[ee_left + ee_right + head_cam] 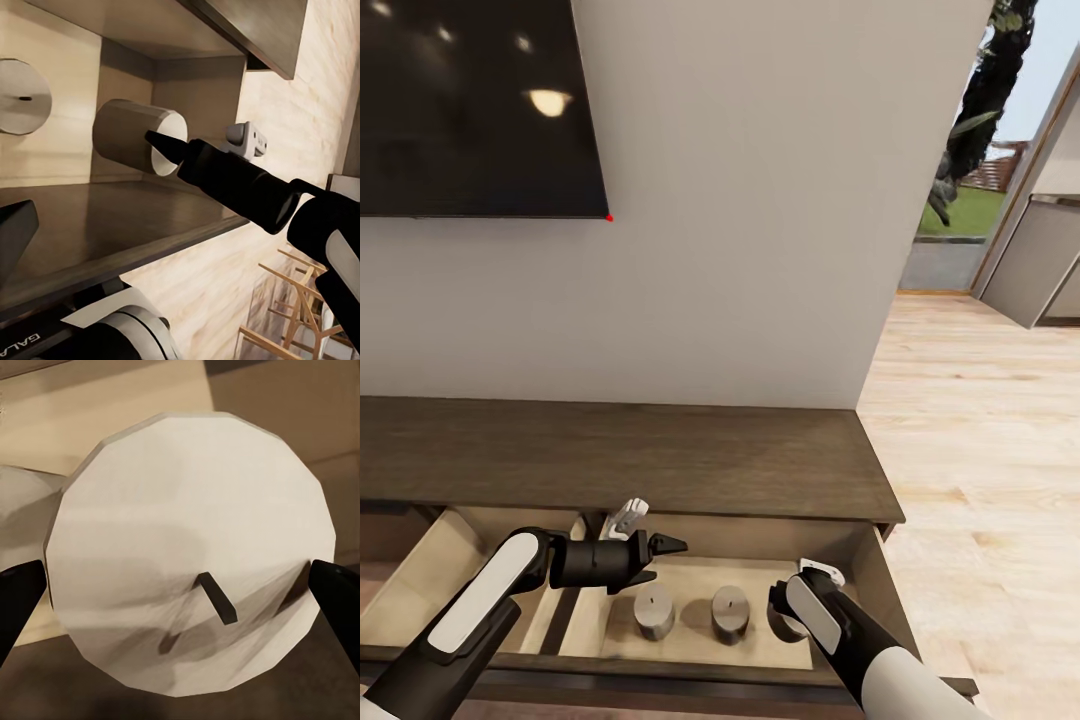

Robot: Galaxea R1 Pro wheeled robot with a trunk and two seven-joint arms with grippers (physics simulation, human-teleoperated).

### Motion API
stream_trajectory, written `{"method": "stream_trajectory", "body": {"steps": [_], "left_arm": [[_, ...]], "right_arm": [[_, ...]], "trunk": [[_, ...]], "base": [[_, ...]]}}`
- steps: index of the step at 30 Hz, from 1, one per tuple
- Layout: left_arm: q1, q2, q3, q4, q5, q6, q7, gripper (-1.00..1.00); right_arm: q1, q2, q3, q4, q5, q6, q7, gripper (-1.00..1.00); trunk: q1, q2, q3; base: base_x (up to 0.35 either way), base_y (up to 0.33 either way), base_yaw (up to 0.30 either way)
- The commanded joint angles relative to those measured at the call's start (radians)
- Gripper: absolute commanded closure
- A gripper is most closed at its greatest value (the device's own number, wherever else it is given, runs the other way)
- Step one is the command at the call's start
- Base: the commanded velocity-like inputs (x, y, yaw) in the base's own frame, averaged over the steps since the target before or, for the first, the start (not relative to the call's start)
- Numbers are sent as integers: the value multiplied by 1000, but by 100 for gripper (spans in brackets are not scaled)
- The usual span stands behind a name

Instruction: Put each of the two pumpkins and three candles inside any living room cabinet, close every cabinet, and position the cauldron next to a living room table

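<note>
The long dark brown cabinet (660, 455) stands against the wall with a drawer (420, 580) pulled out, pale wood inside. Two beige-grey candles (653, 612) (729, 612) stand upright on the drawer floor. My right gripper (792, 612) is down in the drawer's right end, shut on a third candle (187, 547) whose top and wick face the wrist camera, one fingertip (337, 592) on each side. That candle (139, 139) also shows in the left wrist view. My left gripper (660, 562) hovers open over the drawer, just left of the two candles. The pumpkins and the cauldron are out of view.
A black TV (470, 100) hangs on the wall above the cabinet. Light wooden floor (980, 450) runs along the cabinet's right end towards a glass doorway (960, 210). A divider (565, 615) splits the drawer into compartments. A wooden chair frame (300, 300) is nearby.
</note>
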Motion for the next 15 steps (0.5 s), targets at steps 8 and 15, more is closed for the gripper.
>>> {"method": "stream_trajectory", "body": {"steps": [8,15], "left_arm": [[-1,1,-1,-1,11,-1,10,-100],[-1,1,-1,-1,11,-1,10,-100]], "right_arm": [[-1,0,5,-1,-6,2,-7,100],[-1,0,5,-1,-5,2,-7,100]], "trunk": [[0,0,-1],[0,0,-1]], "base": [[34,0,0],[7,0,0]]}}
